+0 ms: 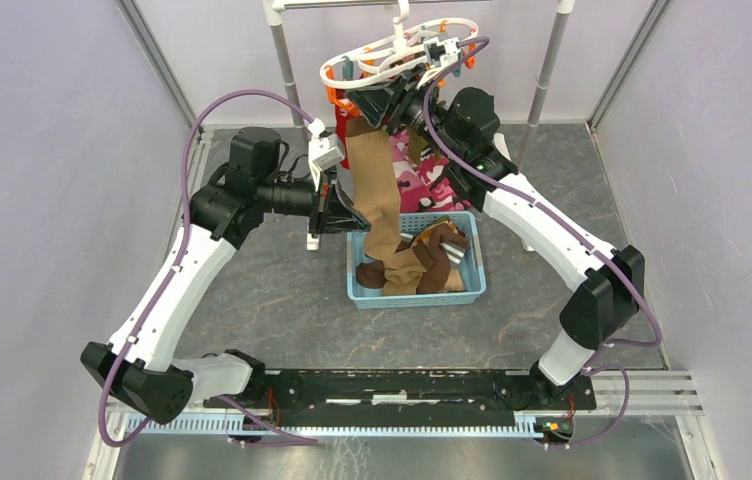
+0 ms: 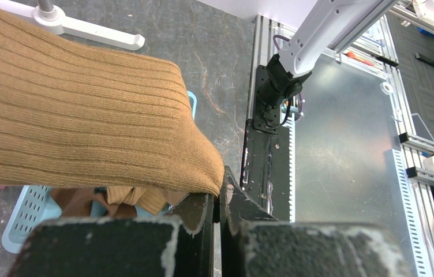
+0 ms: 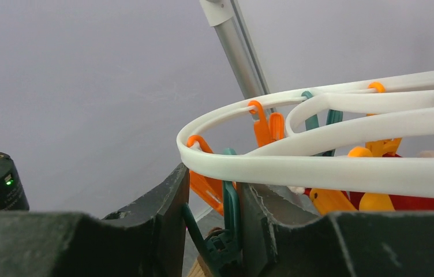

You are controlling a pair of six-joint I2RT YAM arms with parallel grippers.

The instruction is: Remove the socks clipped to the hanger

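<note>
The white hanger (image 1: 392, 55) hangs from the rail at the back, with orange and teal clips under it; it also shows in the right wrist view (image 3: 318, 167). A long tan sock (image 1: 377, 190) hangs from a teal clip (image 3: 226, 231) above the blue basket (image 1: 472, 290). My right gripper (image 1: 397, 100) is closing on that teal clip, its fingers (image 3: 168, 213) around the clip's two handles. My left gripper (image 1: 347, 212) is shut on the edge of the tan sock (image 2: 88, 127) at mid height. A bit of red sock (image 3: 422, 202) shows behind the orange clips.
Brown and tan socks (image 1: 432, 265) lie in the basket. A pink camouflage cloth (image 1: 422, 185) lies behind it. The metal rail stand's poles (image 1: 282, 50) rise at the back, with a white foot (image 2: 88, 34) on the floor. Grey walls enclose both sides.
</note>
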